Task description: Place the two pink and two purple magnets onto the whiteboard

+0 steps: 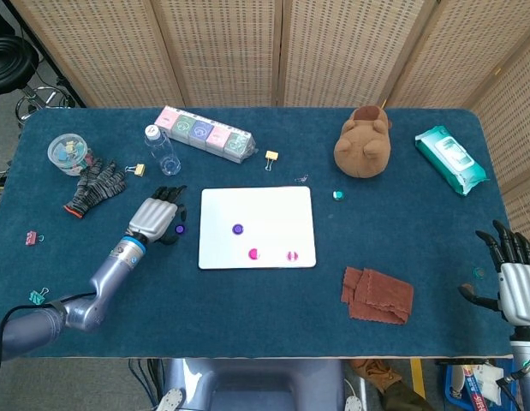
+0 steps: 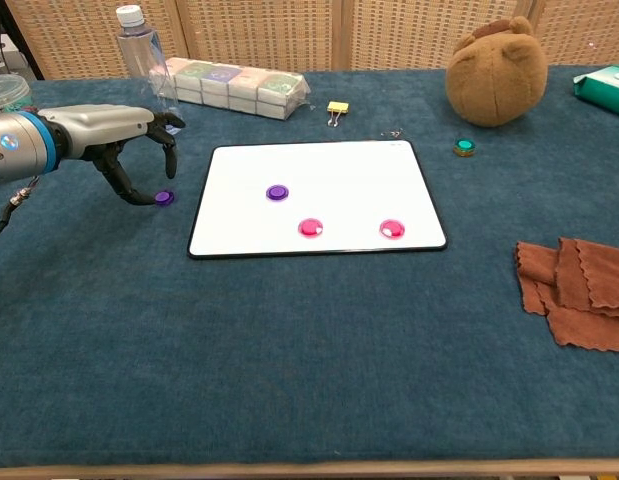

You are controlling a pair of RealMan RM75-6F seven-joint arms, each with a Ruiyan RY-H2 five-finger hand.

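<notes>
Blue felt covers the desk (image 2: 289, 380), and the whiteboard (image 2: 329, 165) near its middle serves as the landmark. Nearest the robot, off to the right of the whiteboard, a brown cloth (image 2: 579, 300) lies crumpled, and the right hand (image 1: 515, 272) hangs over the desk's right end with its fingers spread, holding nothing. On the whiteboard's near half sit two pink magnets (image 2: 310, 228), side by side and apart. A little farther up, toward its left side, lies one purple magnet (image 2: 277, 192). The second purple magnet (image 2: 164, 198) rests on the felt just left of the whiteboard. The left hand (image 2: 129, 130) arches over it, fingers (image 2: 117, 178) curved downward and apart, one dark fingertip at the magnet's edge; whether it actually touches cannot be told. Beyond the whiteboard stand a water bottle (image 2: 139, 50), a pack of pastel boxes (image 2: 234, 85), a yellow binder clip (image 2: 336, 108), a green magnet (image 2: 464, 147) and a brown plush toy (image 2: 497, 70).
</notes>
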